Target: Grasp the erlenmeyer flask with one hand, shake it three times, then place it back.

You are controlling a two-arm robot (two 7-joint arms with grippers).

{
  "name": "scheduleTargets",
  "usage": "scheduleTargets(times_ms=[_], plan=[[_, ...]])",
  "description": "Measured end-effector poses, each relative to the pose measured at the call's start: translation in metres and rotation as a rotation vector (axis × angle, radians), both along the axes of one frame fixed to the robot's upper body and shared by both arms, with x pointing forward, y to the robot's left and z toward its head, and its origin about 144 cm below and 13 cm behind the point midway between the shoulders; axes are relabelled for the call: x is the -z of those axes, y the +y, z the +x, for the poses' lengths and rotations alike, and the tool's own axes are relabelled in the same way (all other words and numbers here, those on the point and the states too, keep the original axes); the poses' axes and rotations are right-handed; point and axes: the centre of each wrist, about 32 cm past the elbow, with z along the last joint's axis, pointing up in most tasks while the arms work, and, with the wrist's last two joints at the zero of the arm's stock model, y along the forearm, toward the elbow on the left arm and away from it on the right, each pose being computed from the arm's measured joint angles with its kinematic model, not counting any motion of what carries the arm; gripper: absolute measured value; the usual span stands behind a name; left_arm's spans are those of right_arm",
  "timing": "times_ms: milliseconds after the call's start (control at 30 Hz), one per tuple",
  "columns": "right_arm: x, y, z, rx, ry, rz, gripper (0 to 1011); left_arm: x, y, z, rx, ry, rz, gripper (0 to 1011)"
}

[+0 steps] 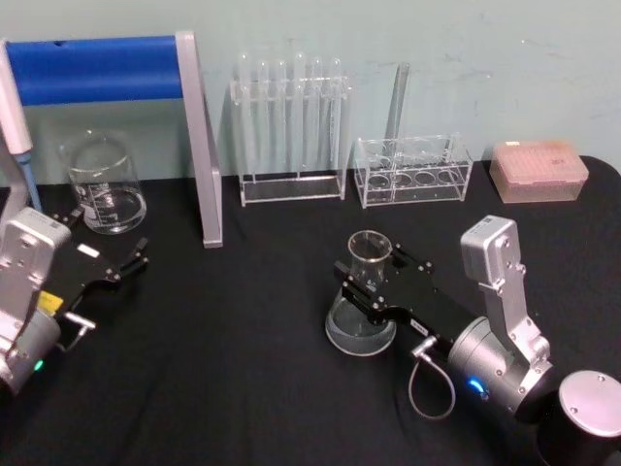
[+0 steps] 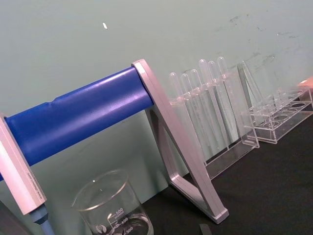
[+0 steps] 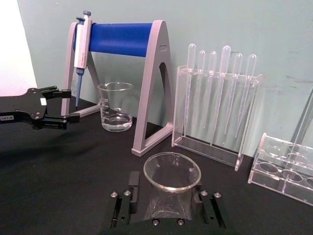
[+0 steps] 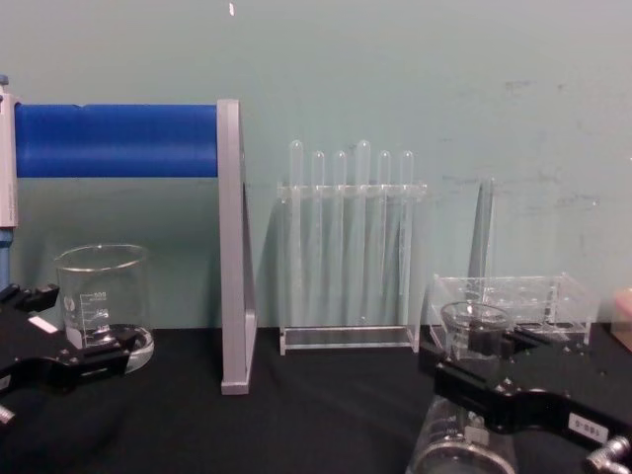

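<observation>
Black cloth covers the desk [image 1: 243, 349], and the right tool [image 1: 374, 286] reaches in low from the right side, its forearm angled toward the middle, fingers [image 3: 123, 208] opening on either side of the flask [image 1: 364, 291] just under the rim. The flask sits upright with its wide base on the cloth, roughly mid-desk, in front of the low rack [image 1: 412, 173]. Can't tell if there's any liquid in it.

Over on the left, the left tool [image 1: 131, 260] hangs low near the desk edge, fingers spread apart and holding nothing, just in front of the beaker [image 1: 102, 184]. The beaker has a little clear liquid at the bottom, going by the right wrist view.

Counting stuff along the back wall: one stand with a blue roller [image 1: 97, 70] and a pipette [image 3: 80, 46] hanging off its end, one beaker, one tall clear rack [image 1: 289, 126] with six thin tubes standing in it, one low clear rack with a single tall tube [image 1: 396, 97] poking up, and one pinkish box [image 1: 539, 171] at the far right.
</observation>
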Motion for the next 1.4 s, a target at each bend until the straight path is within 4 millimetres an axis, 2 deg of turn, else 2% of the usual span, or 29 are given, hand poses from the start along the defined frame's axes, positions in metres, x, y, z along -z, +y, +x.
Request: scheduleTargets(times_ms=[100,133,233,267,433,800,1400], plan=[[0.000,0.000,0.000,0.000,0.000,0.000,711,0.000,0.000,0.000,0.000,0.000,0.000,1001],[0.000,0.000,0.000,0.000,0.000,0.000,711,0.000,0.000,0.000,0.000,0.000,0.000,1001],[0.000,0.000,0.000,0.000,0.000,0.000,842,0.000,0.000,0.000,0.000,0.000,0.000,1001],[0.000,0.000,0.000,0.000,0.000,0.000,842,0.000,0.000,0.000,0.000,0.000,0.000,1001],[0.000,0.000,0.000,0.000,0.000,0.000,985,0.000,0.000,0.000,0.000,0.000,0.000,1001],[0.000,0.000,0.000,0.000,0.001,-0.001,1000,0.000,0.000,0.000,0.000,0.000,0.000,1001],[-0.014,-0.036,-0.026,-0.080,0.067,-0.041,1000,0.000,0.000,0.000,0.000,0.000,0.000,1001]])
